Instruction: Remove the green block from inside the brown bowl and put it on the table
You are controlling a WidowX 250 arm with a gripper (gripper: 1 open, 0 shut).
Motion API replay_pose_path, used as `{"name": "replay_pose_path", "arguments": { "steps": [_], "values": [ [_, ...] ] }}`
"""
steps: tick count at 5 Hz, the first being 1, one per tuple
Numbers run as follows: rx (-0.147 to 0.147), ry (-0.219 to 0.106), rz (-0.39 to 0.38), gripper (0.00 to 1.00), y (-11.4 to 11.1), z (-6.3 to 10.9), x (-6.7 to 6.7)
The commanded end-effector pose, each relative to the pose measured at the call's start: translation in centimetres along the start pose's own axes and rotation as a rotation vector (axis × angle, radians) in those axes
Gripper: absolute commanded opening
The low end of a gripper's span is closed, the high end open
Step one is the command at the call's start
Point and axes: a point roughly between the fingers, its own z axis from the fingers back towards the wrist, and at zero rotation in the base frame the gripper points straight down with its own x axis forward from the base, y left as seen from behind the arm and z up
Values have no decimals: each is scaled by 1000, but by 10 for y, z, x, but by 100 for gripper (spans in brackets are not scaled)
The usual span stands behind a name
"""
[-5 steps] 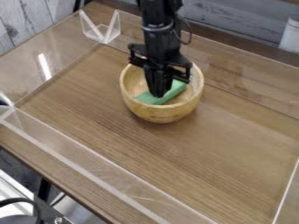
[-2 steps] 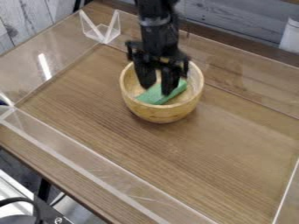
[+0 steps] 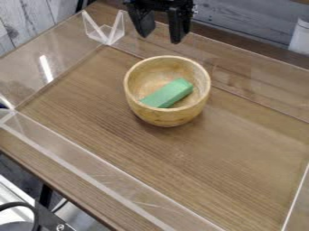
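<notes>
At the far left, grey upright planks [image 3: 22, 22] show at the top corner, and dark cables [image 3: 22, 209] curl at the bottom one. A low clear wall [image 3: 72, 155] runs slantwise along the left side of the bench [image 3: 218, 171], whose brown wood-grain top spreads across most of the view, marked by plank lines. Towards the top, left of the middle, stands an angular clear bracket [image 3: 104, 31] with pale edges. Just right of it, the dark tool [image 3: 162, 38] comes in from the top edge, pointing down behind the bowl as the camera sees it. Its two fingers stand wide apart, one on either side of a plain gap, and it has hold of nothing. Nearer the camera than the tool sits the round brown bowl [image 3: 167, 117], upright on the bench, with a thick tan wall and a paler inside. The green block [image 3: 168, 94] lies inside the bowl, slanting from lower left to upper right in the view, its flat mint-coloured top in plain sight. The tool is apart from both the bowl and the block. At the top right, a white object [image 3: 301, 34] is cut off by the edge of the view.
</notes>
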Motion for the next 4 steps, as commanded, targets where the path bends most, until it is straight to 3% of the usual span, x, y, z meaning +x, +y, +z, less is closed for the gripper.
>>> {"name": "replay_pose_path", "arguments": {
  "steps": [1,4],
  "values": [
    [14,-38,-20,100,-3,6,6],
    [32,55,-76,100,-10,-44,-10]
  ]
}}
